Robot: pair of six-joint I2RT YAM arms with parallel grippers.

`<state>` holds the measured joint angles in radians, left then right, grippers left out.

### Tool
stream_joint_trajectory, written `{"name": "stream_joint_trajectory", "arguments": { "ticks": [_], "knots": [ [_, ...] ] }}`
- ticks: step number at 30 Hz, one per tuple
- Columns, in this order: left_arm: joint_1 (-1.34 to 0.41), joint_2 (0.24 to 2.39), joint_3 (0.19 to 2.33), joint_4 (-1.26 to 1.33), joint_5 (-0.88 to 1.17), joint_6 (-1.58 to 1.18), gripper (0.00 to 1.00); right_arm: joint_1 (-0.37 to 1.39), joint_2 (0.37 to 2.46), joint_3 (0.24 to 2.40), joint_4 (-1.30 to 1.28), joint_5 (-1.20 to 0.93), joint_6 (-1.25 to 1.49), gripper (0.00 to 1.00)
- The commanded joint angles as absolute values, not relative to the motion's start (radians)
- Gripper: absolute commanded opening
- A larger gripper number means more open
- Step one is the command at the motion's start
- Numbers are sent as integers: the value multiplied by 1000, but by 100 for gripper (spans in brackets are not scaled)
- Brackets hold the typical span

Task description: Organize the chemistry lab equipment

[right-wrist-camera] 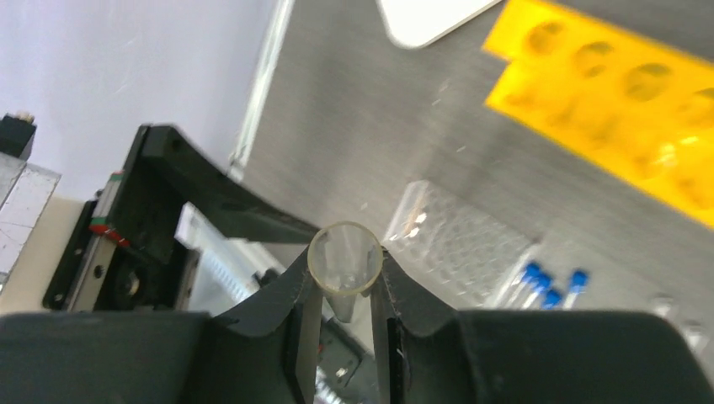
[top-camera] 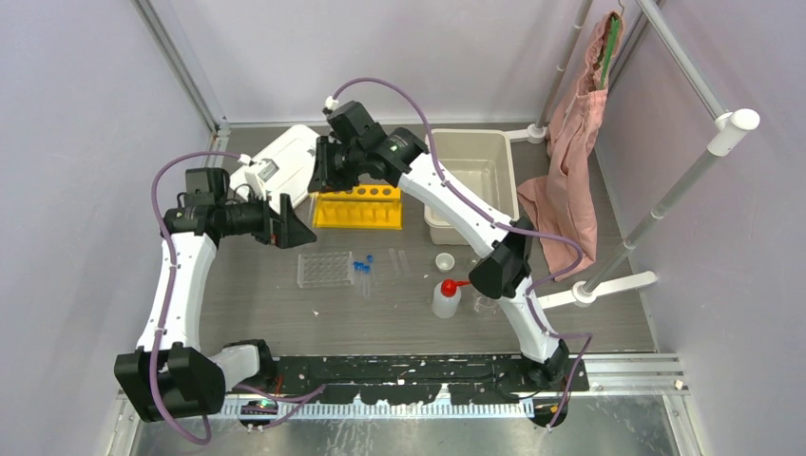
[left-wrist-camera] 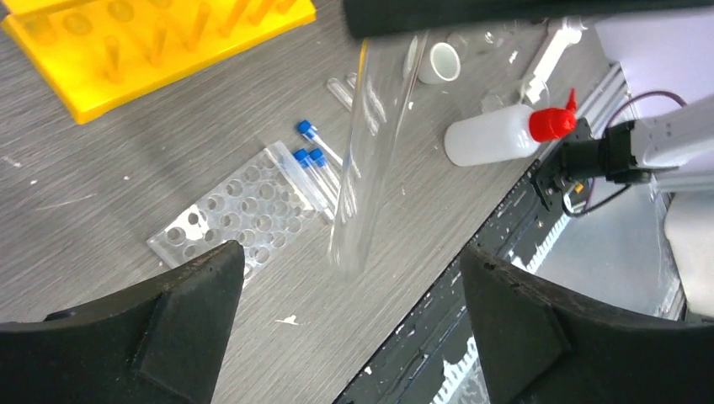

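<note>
Right wrist view showed the clear glass tube (right-wrist-camera: 344,257) end-on, its round mouth pinched between the two fingers of the right tool (right-wrist-camera: 345,282), raised above the desk (right-wrist-camera: 370,126) near the yellow rack (right-wrist-camera: 623,109). In the left wrist view the same tube (left-wrist-camera: 370,151) hung tilted in the air in front of the left tool (left-wrist-camera: 354,337), whose fingers (left-wrist-camera: 177,328) were spread wide to either side and were not touching it. From the top external view the two tools met over the back left of the desk, the left tool (top-camera: 290,226) just beside the rack's left end (top-camera: 356,207) and the right tool (top-camera: 323,166) above its back edge. In front of the rack lay the clear well plate (top-camera: 324,269), with the blue-capped vials (top-camera: 361,268) touching its right edge. The tiny white cup (top-camera: 444,260) and the white squeeze bottle (top-camera: 445,297) stood further right. Bare desk lay open between the plate and the near rail (top-camera: 418,366). A pale bin (top-camera: 504,142) closed off the rack's right side, and the pink cloth (top-camera: 570,190) hung beyond it.
</note>
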<state>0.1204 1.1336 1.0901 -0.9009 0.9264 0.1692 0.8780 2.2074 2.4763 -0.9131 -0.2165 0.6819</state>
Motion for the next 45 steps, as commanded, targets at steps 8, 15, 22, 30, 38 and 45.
{"name": "stream_joint_trajectory", "arguments": {
  "ticks": [8,15,22,30,38,45],
  "knots": [
    [156,1231,1206,-889,719,5,100,834,1901,2119,-472,388,311,1],
    [211,1283,1234,-911,672,-24,100,839,1860,1895,-152,462,215,1],
    [214,1278,1226,-916,646,-22,100,889,1914,1803,-21,525,118,1],
    [213,1260,1209,-908,639,-5,100,932,1947,1718,113,605,19,1],
    [214,1266,1216,-913,640,-5,100,948,1955,1674,155,643,6,1],
    [214,1264,1212,-912,640,-5,100,947,1955,1648,204,671,6,1]
  ]
}}
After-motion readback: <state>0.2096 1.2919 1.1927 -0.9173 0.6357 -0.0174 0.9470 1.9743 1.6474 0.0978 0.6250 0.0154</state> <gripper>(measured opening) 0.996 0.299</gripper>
